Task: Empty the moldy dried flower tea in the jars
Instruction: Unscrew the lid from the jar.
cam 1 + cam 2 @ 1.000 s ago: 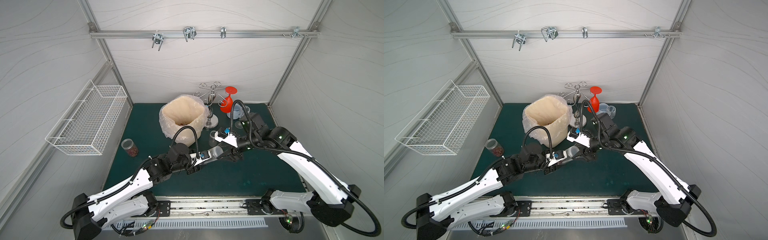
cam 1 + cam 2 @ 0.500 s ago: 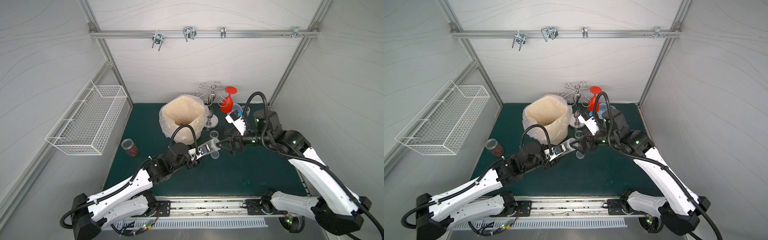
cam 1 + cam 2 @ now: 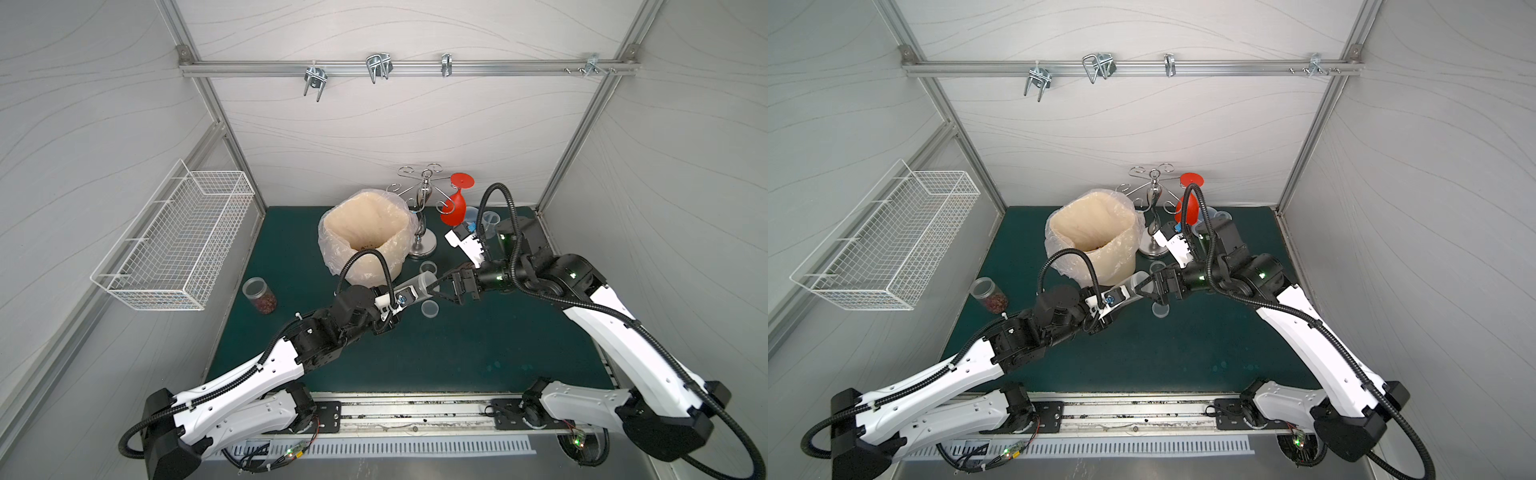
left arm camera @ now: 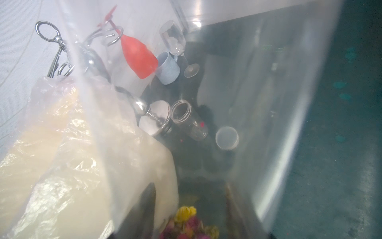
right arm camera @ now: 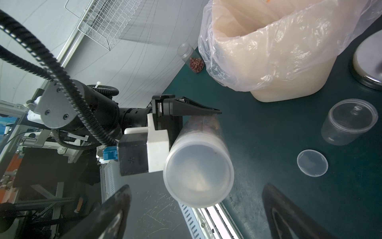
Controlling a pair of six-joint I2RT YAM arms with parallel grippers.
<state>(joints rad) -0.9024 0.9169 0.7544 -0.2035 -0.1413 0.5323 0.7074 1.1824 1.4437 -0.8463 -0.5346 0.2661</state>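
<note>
My left gripper (image 3: pixel 398 297) (image 3: pixel 1106 300) is shut on a tall narrow jar (image 3: pixel 419 284) (image 3: pixel 1134 284), held nearly level above the mat. Its lidded end (image 5: pixel 198 171) faces my right gripper (image 3: pixel 443 286) (image 3: pixel 1148 286) (image 5: pixel 197 186), which is open. The right jaws flank that end without touching. Dried flower tea (image 4: pixel 186 225) lies inside, by the left gripper (image 4: pixel 190 207). A short jar (image 3: pixel 259 294) (image 3: pixel 988 293) (image 5: pixel 191 58) with reddish tea stands at the mat's left. An empty open jar (image 3: pixel 427 266) (image 5: pixel 349 122) (image 4: pixel 189 120) and a loose lid (image 3: pixel 429 309) (image 3: pixel 1160 310) (image 5: pixel 312 163) rest on the mat.
A cream bin (image 3: pixel 365 232) (image 3: pixel 1092 232) (image 5: pixel 289 62) lined with clear plastic stands behind the held jar. A chrome rack (image 3: pixel 424 208), a red wine glass (image 3: pixel 455 205) (image 4: pixel 138 58), a pale blue mug (image 4: pixel 167 70) and a clear wine glass (image 4: pixel 173 39) crowd the back. A wire basket (image 3: pixel 178 237) hangs left.
My right gripper has opened wide and drawn back to the right, off the jar's end. The left gripper has lifted the tall jar a little toward the bin. A loose lid now shows below.
</note>
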